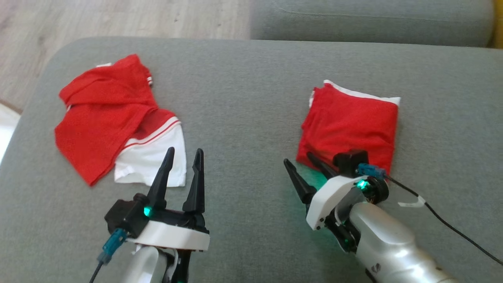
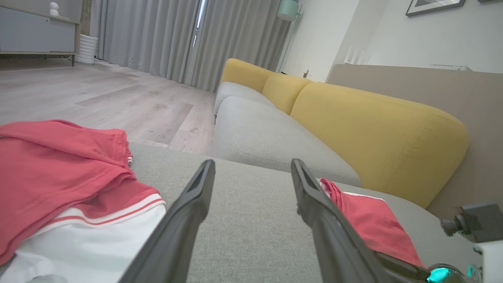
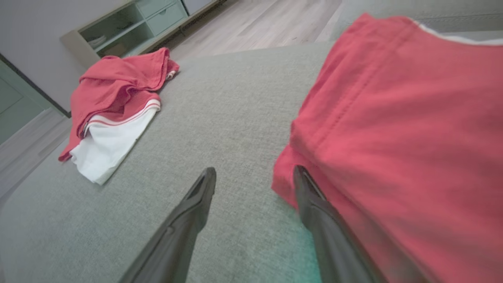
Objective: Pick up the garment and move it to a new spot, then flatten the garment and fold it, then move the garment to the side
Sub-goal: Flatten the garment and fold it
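A red garment (image 1: 349, 125), folded into a neat square with a white edge at the back, lies on the right of the grey cushion (image 1: 243, 98). My right gripper (image 1: 298, 158) stands open at its near left corner. In the right wrist view one finger (image 3: 314, 204) overlaps the folded garment (image 3: 401, 129) at its edge, and the other is over bare cushion. A second red and white garment (image 1: 106, 118) lies crumpled at the left. My left gripper (image 1: 184, 151) is open beside its white part and holds nothing; it is also open in its own view (image 2: 252, 163).
The cushion's left edge drops to a wood floor (image 1: 59, 23). Another grey seat (image 1: 369, 19) lies beyond the far edge, with yellow backrests (image 2: 377, 133) behind it. A black cable (image 1: 444, 220) trails from my right wrist over the cushion.
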Controlling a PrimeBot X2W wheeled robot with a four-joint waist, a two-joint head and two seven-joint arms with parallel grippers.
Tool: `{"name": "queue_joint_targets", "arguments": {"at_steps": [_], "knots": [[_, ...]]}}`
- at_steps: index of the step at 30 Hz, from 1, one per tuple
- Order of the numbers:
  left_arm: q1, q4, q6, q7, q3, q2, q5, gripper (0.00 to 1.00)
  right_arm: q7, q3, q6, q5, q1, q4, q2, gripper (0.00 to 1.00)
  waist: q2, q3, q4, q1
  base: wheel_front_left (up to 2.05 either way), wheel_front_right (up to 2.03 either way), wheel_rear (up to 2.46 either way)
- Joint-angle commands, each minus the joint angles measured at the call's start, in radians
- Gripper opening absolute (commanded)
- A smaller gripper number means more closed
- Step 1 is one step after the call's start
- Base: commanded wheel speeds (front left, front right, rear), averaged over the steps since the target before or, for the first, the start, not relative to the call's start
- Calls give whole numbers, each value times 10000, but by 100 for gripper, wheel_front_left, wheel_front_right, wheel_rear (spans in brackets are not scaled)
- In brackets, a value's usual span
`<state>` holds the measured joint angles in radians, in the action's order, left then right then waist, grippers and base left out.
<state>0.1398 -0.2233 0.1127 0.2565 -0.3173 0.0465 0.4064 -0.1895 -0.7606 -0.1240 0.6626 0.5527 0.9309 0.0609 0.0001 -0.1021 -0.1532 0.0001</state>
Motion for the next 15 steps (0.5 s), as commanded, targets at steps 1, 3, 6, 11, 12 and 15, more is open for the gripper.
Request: {"name": "queue_joint_targets", "arguments": {"at_steps": [1, 3, 6, 11, 12, 15], "knots": [[423, 348, -73, 53, 383, 37, 17, 100, -248, -52, -67, 114, 450, -188, -106, 100, -1, 55, 212, -1, 0, 0, 0], [446, 392, -74, 53, 436, 37, -4, 100, -475, 116, -67, 170, 549, -192, -106, 100, -1, 79, 416, -1, 0, 0, 0], [504, 482, -66, 53, 529, 37, -36, 100, -681, 748, -67, 147, 618, -443, 18, 100, -1, 104, 748, -1, 0, 0, 0], [562, 696, -46, 53, 728, 37, -62, 100, -717, 2990, -67, -1022, 148, -2213, 575, 100, -1, 131, 1355, -1, 0, 0, 0], [569, 736, -39, 53, 753, 37, -59, 100, -718, 3527, -67, -1433, -101, -2626, 615, 100, -1, 135, 1464, -1, 0, 0, 0], [561, 833, -20, 53, 799, 37, -55, 100, -719, 5064, -67, -2706, -951, -3816, 520, 100, -1, 170, 1756, -1, 0, 0, 0]]}}
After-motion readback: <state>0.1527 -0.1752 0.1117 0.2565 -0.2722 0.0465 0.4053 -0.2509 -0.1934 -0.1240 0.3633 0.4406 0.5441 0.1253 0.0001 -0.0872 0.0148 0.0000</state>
